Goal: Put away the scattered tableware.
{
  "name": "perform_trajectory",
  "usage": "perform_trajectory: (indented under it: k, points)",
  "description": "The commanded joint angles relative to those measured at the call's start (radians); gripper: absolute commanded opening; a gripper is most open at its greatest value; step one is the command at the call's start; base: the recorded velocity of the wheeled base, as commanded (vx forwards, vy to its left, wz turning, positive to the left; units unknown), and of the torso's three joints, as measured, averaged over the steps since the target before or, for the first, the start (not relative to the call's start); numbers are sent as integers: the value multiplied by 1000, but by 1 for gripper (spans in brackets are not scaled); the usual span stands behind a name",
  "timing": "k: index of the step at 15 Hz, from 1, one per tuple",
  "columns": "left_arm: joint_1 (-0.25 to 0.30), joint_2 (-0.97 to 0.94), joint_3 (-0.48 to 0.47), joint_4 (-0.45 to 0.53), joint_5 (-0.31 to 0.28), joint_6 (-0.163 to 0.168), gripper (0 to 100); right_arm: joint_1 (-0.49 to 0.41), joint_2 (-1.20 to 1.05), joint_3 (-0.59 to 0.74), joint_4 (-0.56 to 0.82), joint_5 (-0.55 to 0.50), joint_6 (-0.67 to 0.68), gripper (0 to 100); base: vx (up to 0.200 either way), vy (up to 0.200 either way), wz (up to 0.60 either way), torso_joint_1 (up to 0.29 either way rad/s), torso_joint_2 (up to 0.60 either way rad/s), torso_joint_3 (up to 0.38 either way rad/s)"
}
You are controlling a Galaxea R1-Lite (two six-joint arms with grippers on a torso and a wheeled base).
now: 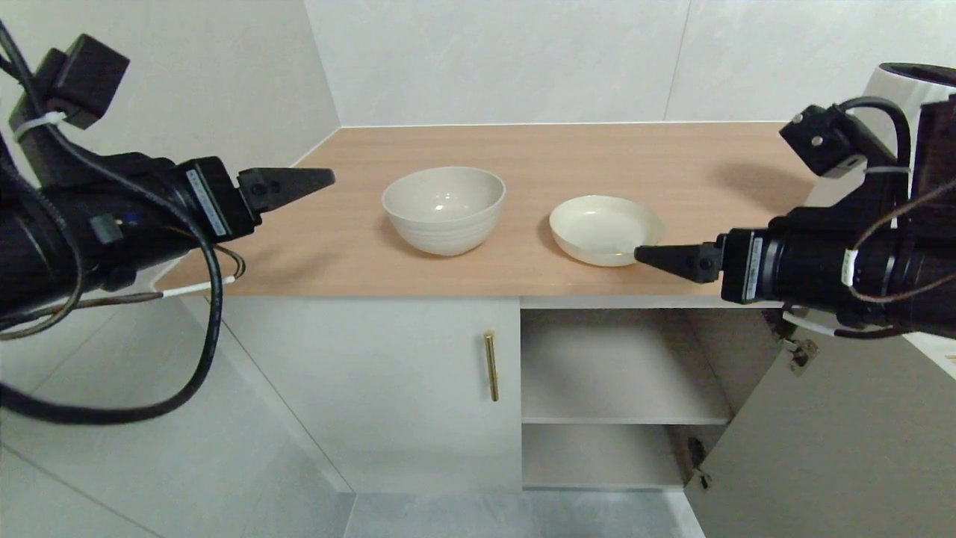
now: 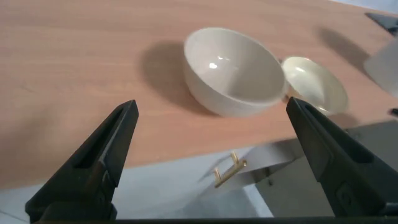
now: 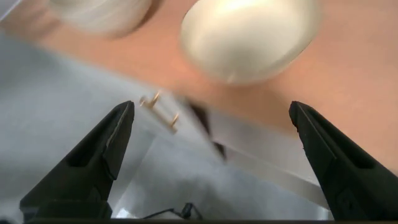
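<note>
Two pieces of tableware stand on the wooden counter (image 1: 672,164). A deep cream bowl (image 1: 444,209) sits near the middle, and a shallow cream dish (image 1: 605,228) lies to its right. My left gripper (image 1: 325,178) hovers open to the left of the bowl, above the counter's left part. In the left wrist view, the bowl (image 2: 233,71) and dish (image 2: 314,84) lie ahead of the open left gripper (image 2: 211,104). My right gripper (image 1: 642,255) is open at the dish's near rim, by the counter's front edge. The dish (image 3: 249,37) lies just beyond the open right gripper (image 3: 211,107).
Below the counter, the right cabinet door (image 1: 821,441) stands open, showing two bare shelves (image 1: 620,418). The left door (image 1: 388,388), with a gold handle (image 1: 491,366), is closed. A white appliance (image 1: 911,90) stands at the counter's back right. Walls close off the back and left.
</note>
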Motion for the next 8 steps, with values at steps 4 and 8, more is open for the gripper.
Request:
perform_trajectory:
  k: [4, 8]
  points:
    - [-23, 142, -224, 272, 72, -9, 100, -27, 192, -224, 156, -167, 118, 100, 0, 0, 0, 0, 0, 0]
    - [-86, 271, -328, 288, 245, -147, 100, -31, 185, -204, 41, -256, 121, 100, 0, 0, 0, 0, 0, 0]
